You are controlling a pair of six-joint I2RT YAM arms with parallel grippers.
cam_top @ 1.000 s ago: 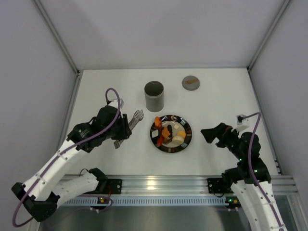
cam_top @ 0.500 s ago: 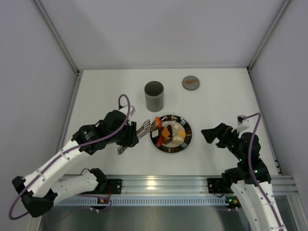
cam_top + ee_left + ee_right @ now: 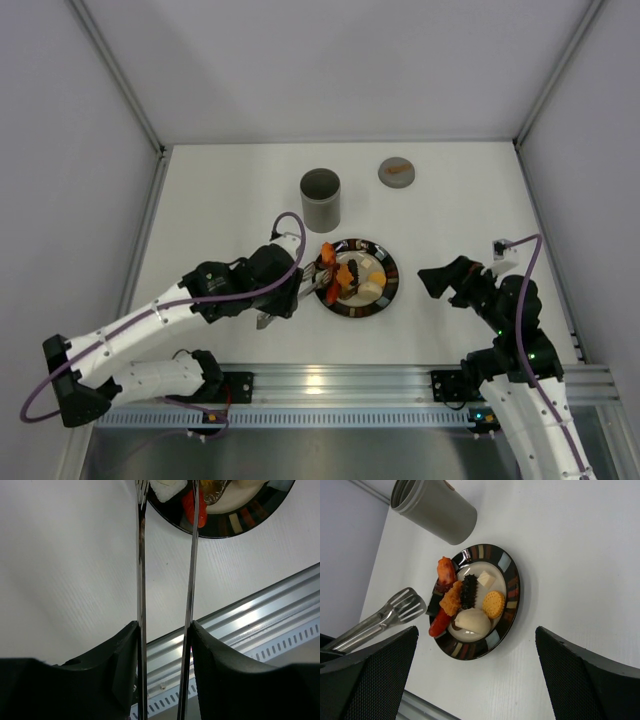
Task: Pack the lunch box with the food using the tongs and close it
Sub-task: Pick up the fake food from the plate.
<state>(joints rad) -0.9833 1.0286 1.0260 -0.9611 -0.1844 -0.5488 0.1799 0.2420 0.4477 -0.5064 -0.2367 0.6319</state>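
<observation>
since a second ago my left arm has swung right across the table [image 3: 210, 190], and the tongs [image 3: 140, 570] have come from bare surface to the plate's [image 3: 386, 298] left rim. my left gripper [image 3: 164, 630] is clamped on the tongs, one slim arm against each finger's inner face, the arms standing a little apart. their tips reach over the rim among the food [image 3: 350, 275], one by a cream piece, one across a red one. my right gripper [image 3: 430, 280] hangs right of the plate, clear of its rim, fingers spread wide with nothing between them. the lunch box [image 3: 321, 200] stands upright just behind the plate, mouth uncovered, its lid [image 3: 397, 171] further back right. bare table lies to the left.
</observation>
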